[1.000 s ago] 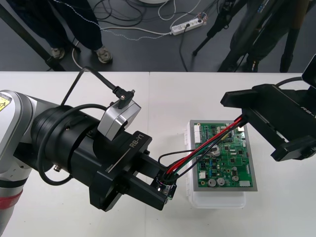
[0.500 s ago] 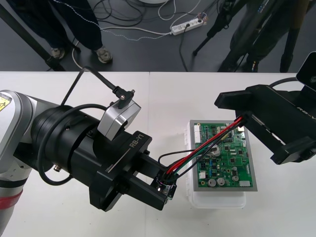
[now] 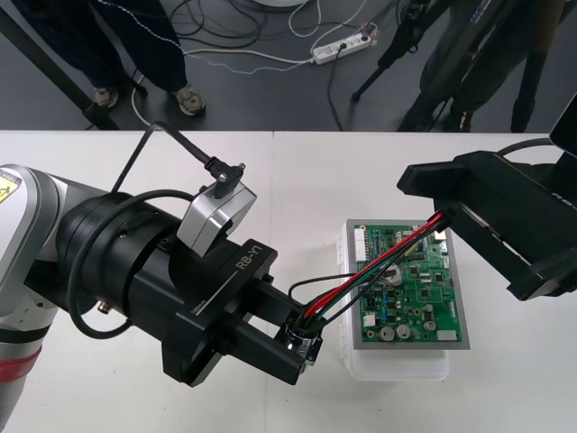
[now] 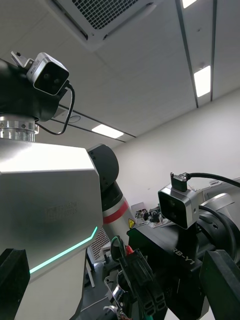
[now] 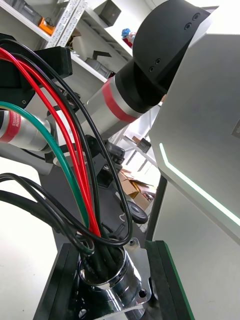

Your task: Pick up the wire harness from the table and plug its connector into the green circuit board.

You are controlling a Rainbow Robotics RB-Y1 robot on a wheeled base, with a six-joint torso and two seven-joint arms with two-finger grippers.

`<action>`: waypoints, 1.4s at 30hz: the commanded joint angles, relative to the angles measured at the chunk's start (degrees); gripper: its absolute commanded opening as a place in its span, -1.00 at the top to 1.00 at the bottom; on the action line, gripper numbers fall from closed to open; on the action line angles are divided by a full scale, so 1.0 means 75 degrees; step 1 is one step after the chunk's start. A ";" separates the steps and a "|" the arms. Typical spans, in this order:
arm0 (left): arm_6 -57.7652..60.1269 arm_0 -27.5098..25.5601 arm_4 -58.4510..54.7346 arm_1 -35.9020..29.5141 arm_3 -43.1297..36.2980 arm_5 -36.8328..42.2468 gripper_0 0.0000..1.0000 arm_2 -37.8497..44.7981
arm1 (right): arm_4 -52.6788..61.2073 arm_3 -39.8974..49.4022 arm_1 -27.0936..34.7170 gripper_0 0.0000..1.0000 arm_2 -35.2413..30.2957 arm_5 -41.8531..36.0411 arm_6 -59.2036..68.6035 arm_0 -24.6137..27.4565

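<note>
Front view: the left gripper (image 3: 302, 347), at the lower middle of the frame, is pinched on the round metal socket (image 3: 305, 336) of the wire harness (image 3: 379, 271). It holds the socket above the table (image 3: 297, 180), just left of the white base (image 3: 397, 368). From there the red, black and green wires (image 3: 370, 275) rise in a slant toward the upper right, crossing over the green circuit board (image 3: 410, 289). They end between the 2 spread fingers of the right gripper (image 3: 455, 233) at the right of the frame. The far end is tucked under the upper finger, so the plug cannot be made out here, and nothing shows it seated in the board.

Right wrist view: this arm's 2 fingers (image 4: 220, 285) stand wide apart. The small black plug (image 4: 145, 292) stands up between them, with no contact to be seen on either side. Behind it is the left gripper with its camera on top.

Left wrist view: the 2 black pads (image 5: 162, 280) press on the socket's flange from both sides, and the wires fan up out of the socket.

The step in hand looks like a handover, with 1 arm offering the plug end to the other. Next, the right fingers would need to close squarely on the plug without trapping the wires. The left must then let go, or follow, before the plug is lowered to its header on the board.
</note>
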State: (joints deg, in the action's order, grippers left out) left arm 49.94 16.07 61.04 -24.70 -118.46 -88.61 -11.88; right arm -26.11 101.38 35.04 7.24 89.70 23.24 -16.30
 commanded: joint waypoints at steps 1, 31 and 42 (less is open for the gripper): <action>0.0466 0.0271 -0.0147 0.0165 -0.0072 -0.0185 1.00 -0.0139 | 0.0142 0.0182 -0.0101 -1.00 0.0042 0.0041 0.0406 0.0040; 0.0466 0.0271 -0.0194 0.0176 -0.0072 -0.0185 1.00 -0.0139 | 0.0294 0.0053 -0.0137 0.74 -0.0040 0.0041 0.0230 0.0052; 0.0466 0.0271 -0.0194 0.0165 -0.0072 -0.0185 1.00 -0.0139 | 0.0153 0.0053 -0.0219 1.00 -0.0063 0.0041 0.0042 0.0052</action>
State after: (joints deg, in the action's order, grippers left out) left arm 49.95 16.08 60.73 -24.70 -118.46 -88.61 -11.88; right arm -24.78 101.35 34.51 7.24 89.70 23.47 -16.30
